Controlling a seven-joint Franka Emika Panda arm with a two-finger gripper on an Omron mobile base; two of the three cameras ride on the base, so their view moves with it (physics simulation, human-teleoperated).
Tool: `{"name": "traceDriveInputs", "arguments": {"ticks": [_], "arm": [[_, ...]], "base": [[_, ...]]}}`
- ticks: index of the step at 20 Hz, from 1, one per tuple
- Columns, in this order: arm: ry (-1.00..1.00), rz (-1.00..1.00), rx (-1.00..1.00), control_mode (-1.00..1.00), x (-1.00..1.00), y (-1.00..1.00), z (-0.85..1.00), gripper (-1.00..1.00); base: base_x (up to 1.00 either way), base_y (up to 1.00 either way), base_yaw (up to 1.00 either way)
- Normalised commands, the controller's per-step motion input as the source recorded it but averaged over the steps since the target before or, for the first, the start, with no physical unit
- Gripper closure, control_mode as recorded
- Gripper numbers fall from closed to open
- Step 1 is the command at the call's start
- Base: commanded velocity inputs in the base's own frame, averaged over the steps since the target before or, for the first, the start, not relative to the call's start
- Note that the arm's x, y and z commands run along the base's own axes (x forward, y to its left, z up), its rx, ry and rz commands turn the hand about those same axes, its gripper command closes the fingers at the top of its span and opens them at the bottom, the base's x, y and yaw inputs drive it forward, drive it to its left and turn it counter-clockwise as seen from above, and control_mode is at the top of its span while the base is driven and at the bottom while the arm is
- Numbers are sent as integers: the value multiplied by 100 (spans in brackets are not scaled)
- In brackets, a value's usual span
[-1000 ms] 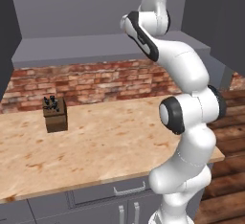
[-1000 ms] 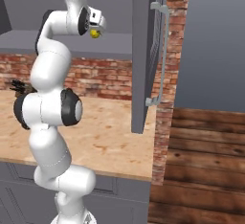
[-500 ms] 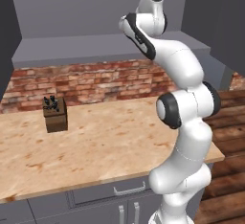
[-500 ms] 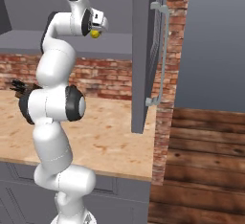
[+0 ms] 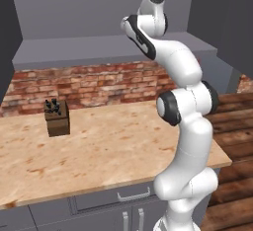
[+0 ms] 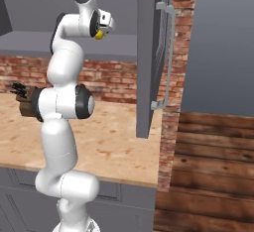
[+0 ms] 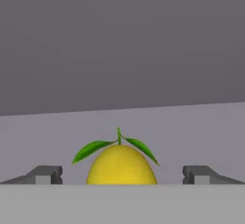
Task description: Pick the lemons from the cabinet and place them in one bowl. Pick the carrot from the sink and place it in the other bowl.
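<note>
Lemon (image 7: 121, 165) between spread hand (image 7: 121, 175) tips | cabinet shelf (image 7: 191, 132) beneath

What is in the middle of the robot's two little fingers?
In the hand view, a lemon with green leaves sits on the cabinet shelf between the open gripper's fingertips, with bare gaps on both sides.

Base views flank the arm (image 5: 183, 126); hand view faces the cabinet shelf (image 7: 182, 132) closely.
</note>
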Motion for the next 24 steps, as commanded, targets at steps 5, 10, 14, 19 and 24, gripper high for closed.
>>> {"name": "traceDriveInputs", "arguments": {"ticks": [5,10,14,19,24], "arm": [[0,0,0,-100,1,0,0,-100],[0,0,0,-100,0,0,-16,-100],[0,0,0,-100,0,0,-41,-100],[0,0,0,-100,0,0,-2,-100],[0,0,0,-100,0,0,0,-100]], "base": [[0,0,0],[0,0,0],[0,0,0],[0,0,0],[0,0,0]]}}
